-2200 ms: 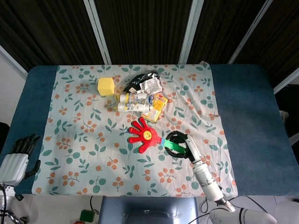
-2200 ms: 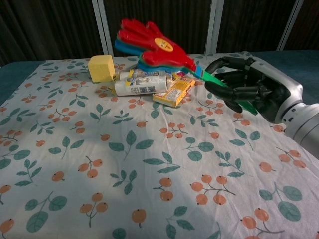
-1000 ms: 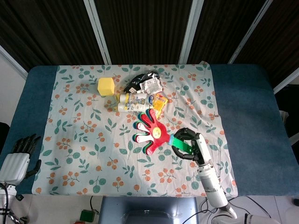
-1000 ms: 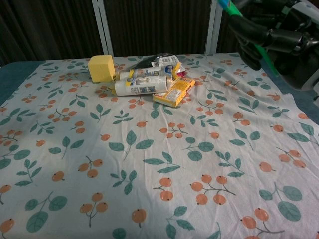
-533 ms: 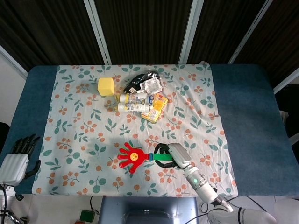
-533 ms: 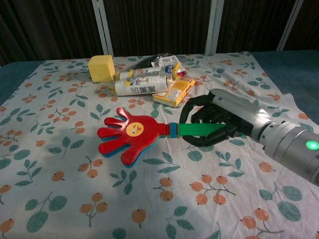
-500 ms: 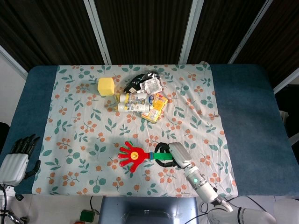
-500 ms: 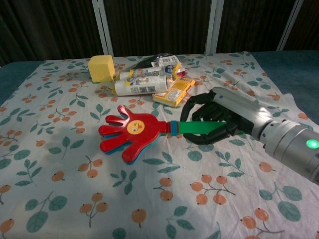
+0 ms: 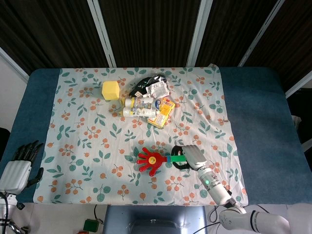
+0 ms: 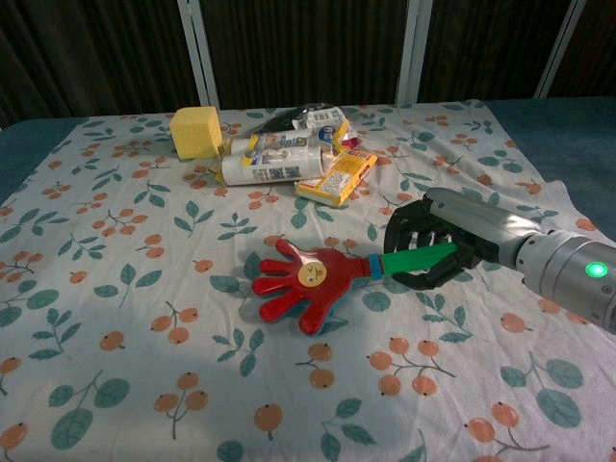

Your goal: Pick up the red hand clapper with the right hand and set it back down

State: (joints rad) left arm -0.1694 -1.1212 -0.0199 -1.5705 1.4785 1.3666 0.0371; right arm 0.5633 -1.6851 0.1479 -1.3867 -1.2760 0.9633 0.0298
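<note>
Currently right hand [image 10: 435,252] opening around green handle of red plastic hand clapper [image 10: 306,277]; clapper low over floral-cloth surface [image 9: 87,141], long axis running leftward from hand. Left hand [image 9: 22,161] idle, fingers apart.

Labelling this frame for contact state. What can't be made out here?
- Red hand clapper: whether it touches the cloth; both views ambiguous.
- Green handle: far end hidden by right hand fingers.
- Left hand: head view only, small; chest view misses it.
- Pouch and tube labels: too small.
</note>
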